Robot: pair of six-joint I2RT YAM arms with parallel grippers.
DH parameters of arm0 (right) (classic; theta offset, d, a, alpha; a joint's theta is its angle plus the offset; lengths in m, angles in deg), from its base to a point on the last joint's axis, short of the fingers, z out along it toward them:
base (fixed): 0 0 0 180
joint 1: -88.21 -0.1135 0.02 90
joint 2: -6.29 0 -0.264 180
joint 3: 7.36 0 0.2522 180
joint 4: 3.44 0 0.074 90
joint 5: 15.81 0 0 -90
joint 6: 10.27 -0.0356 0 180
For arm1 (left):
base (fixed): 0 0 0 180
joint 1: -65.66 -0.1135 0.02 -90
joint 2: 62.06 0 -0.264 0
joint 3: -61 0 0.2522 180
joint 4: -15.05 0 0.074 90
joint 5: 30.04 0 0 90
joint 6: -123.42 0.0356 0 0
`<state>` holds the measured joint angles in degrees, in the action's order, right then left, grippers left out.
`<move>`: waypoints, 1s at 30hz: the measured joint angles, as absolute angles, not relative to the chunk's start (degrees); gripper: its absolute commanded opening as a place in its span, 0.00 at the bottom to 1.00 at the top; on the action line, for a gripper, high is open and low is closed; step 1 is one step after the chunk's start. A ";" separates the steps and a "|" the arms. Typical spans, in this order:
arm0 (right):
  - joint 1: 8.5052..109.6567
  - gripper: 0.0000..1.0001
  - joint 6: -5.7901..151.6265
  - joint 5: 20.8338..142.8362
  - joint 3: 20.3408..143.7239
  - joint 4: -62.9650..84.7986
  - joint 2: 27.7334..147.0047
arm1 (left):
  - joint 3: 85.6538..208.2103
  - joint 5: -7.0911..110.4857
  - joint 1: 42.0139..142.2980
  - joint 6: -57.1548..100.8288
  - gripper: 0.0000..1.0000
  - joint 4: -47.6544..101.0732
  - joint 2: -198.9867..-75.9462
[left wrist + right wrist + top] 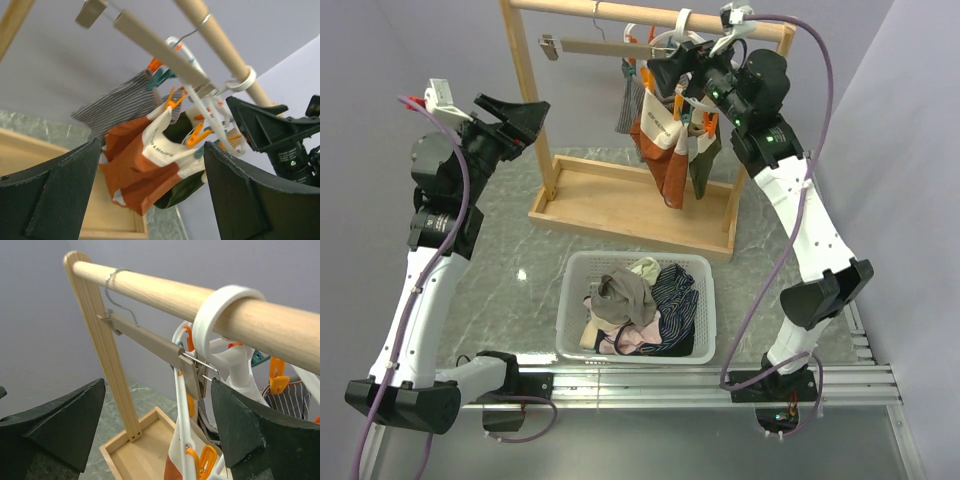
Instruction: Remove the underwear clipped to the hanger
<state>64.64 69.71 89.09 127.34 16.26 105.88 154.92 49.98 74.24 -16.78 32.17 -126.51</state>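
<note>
The white hanger (665,42) hooks over the wooden rod (165,290) by its ring (220,300). Orange and teal pegs hold underwear on it: a rust-orange piece (135,175) with a printed cream band (162,145), a grey pin-striped one (117,102) and a dark olive one (180,192). My right gripper (672,80) is up at the hanger, open. One white hanger loop (180,440) runs between its fingers, touching neither. My left gripper (532,125) hovers left of the rack post, open and empty, facing the hanging cloth.
A wooden clip hanger (595,47) hangs on the same rod, left of the white one. The rack's tray base (620,205) sits on the marble table. A white basket (570,300) near the arms holds several garments, including a taupe-grey piece (625,290) and a navy striped one (675,290).
</note>
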 measured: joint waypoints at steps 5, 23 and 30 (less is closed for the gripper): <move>64.64 0.90 70.30 88.91 128.35 17.06 108.35 | 152.74 50.00 74.19 -16.60 0.90 34.44 -126.29; 63.72 0.88 73.03 82.45 134.32 17.85 113.03 | 151.82 50.18 73.97 -16.17 0.89 36.01 -123.88; 63.11 0.85 72.99 79.08 134.32 17.02 113.62 | 151.82 49.85 73.95 -16.19 0.89 36.06 -123.88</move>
